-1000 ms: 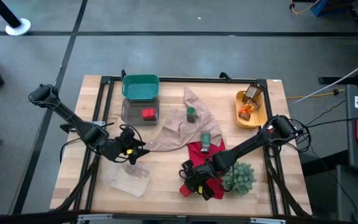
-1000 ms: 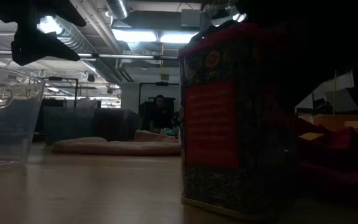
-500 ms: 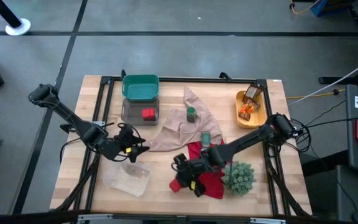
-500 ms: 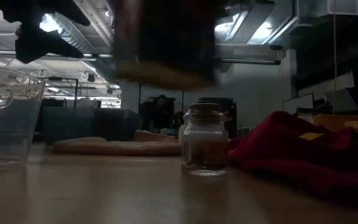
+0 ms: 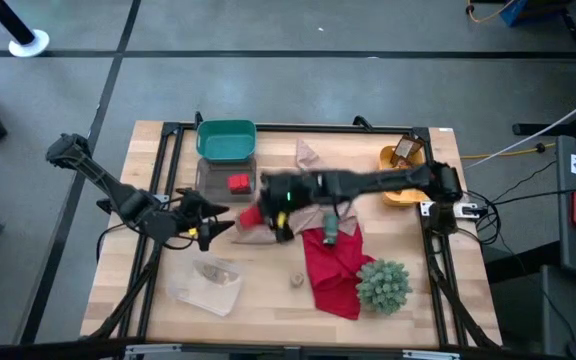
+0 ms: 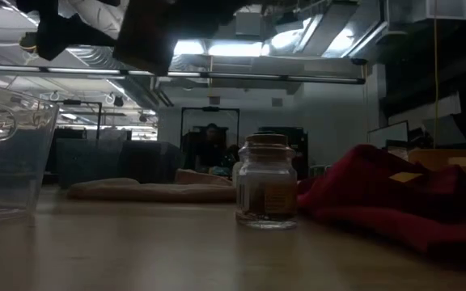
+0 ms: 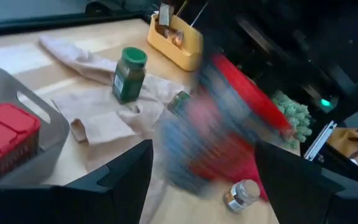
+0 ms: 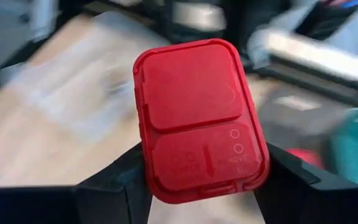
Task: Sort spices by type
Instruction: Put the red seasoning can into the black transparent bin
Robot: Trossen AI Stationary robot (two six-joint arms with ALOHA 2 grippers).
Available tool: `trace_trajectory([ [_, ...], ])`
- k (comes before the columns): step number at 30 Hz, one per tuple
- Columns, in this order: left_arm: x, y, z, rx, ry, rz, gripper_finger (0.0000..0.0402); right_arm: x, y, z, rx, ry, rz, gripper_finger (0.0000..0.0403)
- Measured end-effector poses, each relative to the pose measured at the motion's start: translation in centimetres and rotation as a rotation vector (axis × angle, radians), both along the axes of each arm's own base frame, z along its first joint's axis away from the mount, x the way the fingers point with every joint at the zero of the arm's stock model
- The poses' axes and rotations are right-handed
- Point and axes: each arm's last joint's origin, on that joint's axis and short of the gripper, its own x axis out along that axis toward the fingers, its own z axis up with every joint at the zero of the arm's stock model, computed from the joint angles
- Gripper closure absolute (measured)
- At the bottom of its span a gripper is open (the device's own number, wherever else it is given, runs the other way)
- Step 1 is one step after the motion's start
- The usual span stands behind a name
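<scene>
My right gripper [image 5: 268, 208] reaches across the table and is shut on a red boxy tin [image 5: 252, 215], held in the air above the tan cloth [image 5: 293, 200], near the grey tray [image 5: 208, 178]. That tray holds another red tin [image 5: 238, 183]. My left gripper [image 5: 208, 226] is open and empty, just left of the held tin. A dark-green jar [image 7: 129, 74] stands on the tan cloth, and another [image 5: 330, 228] lies at the red cloth's far edge. A small round pot [image 5: 295, 281] with a cork top stands on the bare wood. Orange-brown packets [image 5: 400, 165] sit in the yellow tray [image 5: 415, 192]. My right gripper pinches the red tin between its two fingers [image 8: 107, 186], on two opposite side walls just under the lid's edge [image 8: 146, 155]. The lid [image 8: 194, 106] faces my wrist camera. The tin is lifted clear of the table and the cloth.
A teal bin [image 5: 226, 140] stands behind the grey tray. A clear plastic container [image 5: 208, 282] sits near the front left. A red cloth [image 5: 333, 270] and a spiky green plant [image 5: 383, 284] lie at the front right.
My right gripper has lifted the red tin off the table by the red cloth near the front edge and carried it up, toward the far left and the grey tray. The small pot that stood behind it now shows in the low view.
</scene>
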Motion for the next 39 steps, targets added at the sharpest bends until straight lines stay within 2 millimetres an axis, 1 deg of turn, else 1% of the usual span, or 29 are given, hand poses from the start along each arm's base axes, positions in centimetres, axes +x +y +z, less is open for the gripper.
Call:
trace_trajectory([
  [4,-0.1,0.0,0.1,0.040,0.010,-0.014,0.0137,0.7,-5.6,0.6,-0.010,-0.107,-0.107,0.0183],
  [7,-0.1,0.0,0.1,0.062,0.017,-0.022,0.0137,1.2,-9.6,0.5,-0.005,-0.193,-0.163,0.0183],
  [10,0.0,0.0,0.1,0.085,0.024,-0.029,0.0137,1.6,-13.0,-0.5,0.003,-0.247,-0.195,0.0186],
  [11,0.0,0.0,0.1,0.094,0.027,-0.033,0.0137,1.7,-14.0,-1.1,0.014,-0.240,-0.201,0.0186],
  [14,0.0,0.0,0.1,0.123,0.036,-0.042,0.0137,2.1,-16.0,-3.0,0.050,-0.222,-0.204,0.0183],
  [20,0.0,0.0,0.1,0.154,0.046,-0.052,0.0137,2.4,-18.2,-6.0,0.054,-0.175,-0.231,0.0183],
  [26,-0.1,0.0,0.1,0.190,0.058,-0.064,0.0137,3.0,-18.6,-8.1,0.069,-0.151,-0.217,0.0183],
  [30,-0.1,0.0,0.1,0.205,0.062,-0.069,0.0137,3.2,-18.6,-8.8,0.074,-0.134,-0.215,0.0175],
  [35,-0.1,0.0,0.1,0.205,0.062,-0.069,0.0137,3.0,-18.5,-9.1,0.083,-0.098,-0.217,0.0186],
  [39,-0.1,0.0,0.1,0.224,0.068,-0.075,0.0137,2.9,-18.5,-9.4,0.092,-0.060,-0.220,0.0181],
])
